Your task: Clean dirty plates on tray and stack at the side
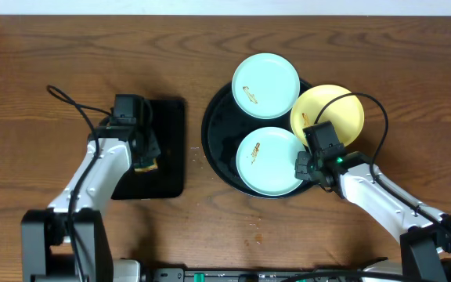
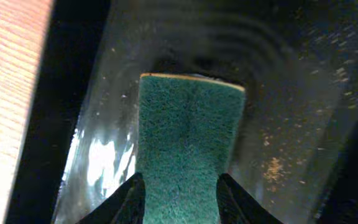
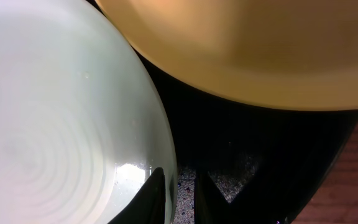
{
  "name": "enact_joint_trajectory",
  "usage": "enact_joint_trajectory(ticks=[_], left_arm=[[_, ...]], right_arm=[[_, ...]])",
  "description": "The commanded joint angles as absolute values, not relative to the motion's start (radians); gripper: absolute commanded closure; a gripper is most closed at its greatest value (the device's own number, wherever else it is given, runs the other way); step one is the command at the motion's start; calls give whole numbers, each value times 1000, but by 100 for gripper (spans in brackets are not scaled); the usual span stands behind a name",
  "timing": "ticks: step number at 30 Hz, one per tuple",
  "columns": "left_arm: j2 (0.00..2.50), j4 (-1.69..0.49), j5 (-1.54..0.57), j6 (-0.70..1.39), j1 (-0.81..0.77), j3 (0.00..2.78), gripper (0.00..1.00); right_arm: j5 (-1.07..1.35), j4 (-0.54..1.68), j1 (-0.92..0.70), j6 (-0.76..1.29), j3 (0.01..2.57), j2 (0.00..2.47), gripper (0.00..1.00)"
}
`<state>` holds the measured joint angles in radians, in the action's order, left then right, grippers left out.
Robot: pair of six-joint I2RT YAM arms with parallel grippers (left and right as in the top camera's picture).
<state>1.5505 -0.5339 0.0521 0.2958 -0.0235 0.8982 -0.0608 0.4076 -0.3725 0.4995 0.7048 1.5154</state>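
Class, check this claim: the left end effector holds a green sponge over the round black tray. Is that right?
Not quite. The left end effector holds the green sponge over the rectangular black tray, not the round black tray with the plates. The overhead view shows this.

Three plates sit face up on my round glossy black tray (image 1: pixel 216 137); the far aqua plate (image 1: pixel 266 85) carries a small brown-orange smear; the near aqua plate (image 1: pixel 266 160) is smeared likewise, its right rim running between the fingers of my right pincer (image 3: pixel 184 180); the yellow plate (image 1: pixel 337 110) lies rightmost, overhanging the tray's rim above the wood-grain desk (image 1: pixel 69 47).
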Motion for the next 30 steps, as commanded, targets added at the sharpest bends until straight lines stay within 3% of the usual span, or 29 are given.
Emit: enact_joint_trajectory(ticks=[1,8,30], left_arm=[[1488,-538,64,302,-25,931,63],[1465,-567,64,302,-25,918,67],[1562,-526,65,246,-25,890,62]], right_arm=[[-78,408,-380,492,697,1522,85],[-78,408,-380,492,697,1522,85],[-78,409,-380,492,697,1522,85]])
